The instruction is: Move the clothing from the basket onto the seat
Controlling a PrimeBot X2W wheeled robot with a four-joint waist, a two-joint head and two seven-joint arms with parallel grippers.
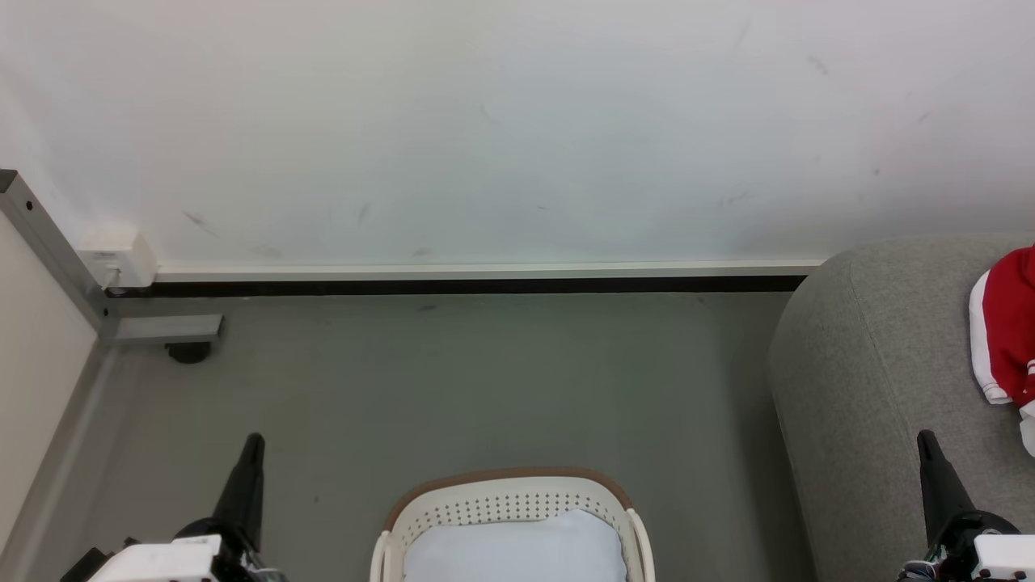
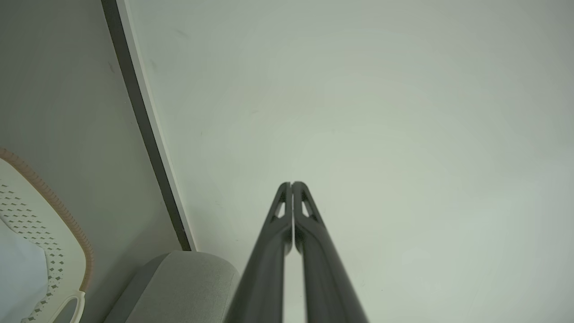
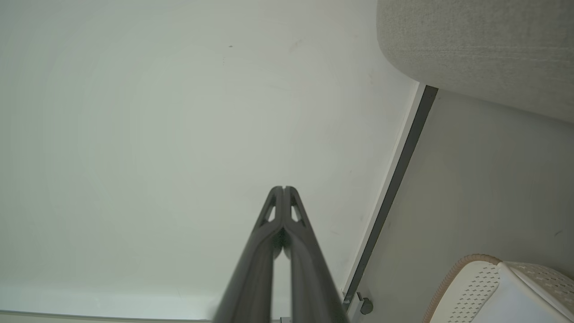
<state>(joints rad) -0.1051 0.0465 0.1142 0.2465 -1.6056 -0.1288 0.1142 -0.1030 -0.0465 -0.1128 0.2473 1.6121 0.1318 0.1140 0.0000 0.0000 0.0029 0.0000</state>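
"Two tools, so what is each one doing?"

"Both are clenched on nothing. The left tool (image 1: 252, 443) rises at the lower left of the head view, above the floor (image 1: 453, 380). Its wrist view shows the dark fingers (image 2: 269, 255) pressed together up to the tips, aimed at the pale wall (image 1: 517, 121)."

"And the other?"

"The right tool (image 1: 927, 440) stands at the lower right, in front of the seat (image 1: 865, 364). Its fingers are likewise shut tight, with nothing between them."

"Where is the clothing?"

"The clothing (image 1: 1009, 323) lies on top of the seat, well in from the seat's rounded edge and cut off by the right side of the head view. It is a red heap with a white panel along its left side. Neither tool touches it."

"And the basket?"

"The basket (image 1: 505, 478) stands on the floor, well apart from the floor's far edge, where a dark skirting (image 1: 485, 284) runs under the wall. It is between the two tools and well clear of the seat's rounded edge. A pale blue-white cushion (image 1: 517, 550) lies inside it, against the perforated wall below the brown rim."
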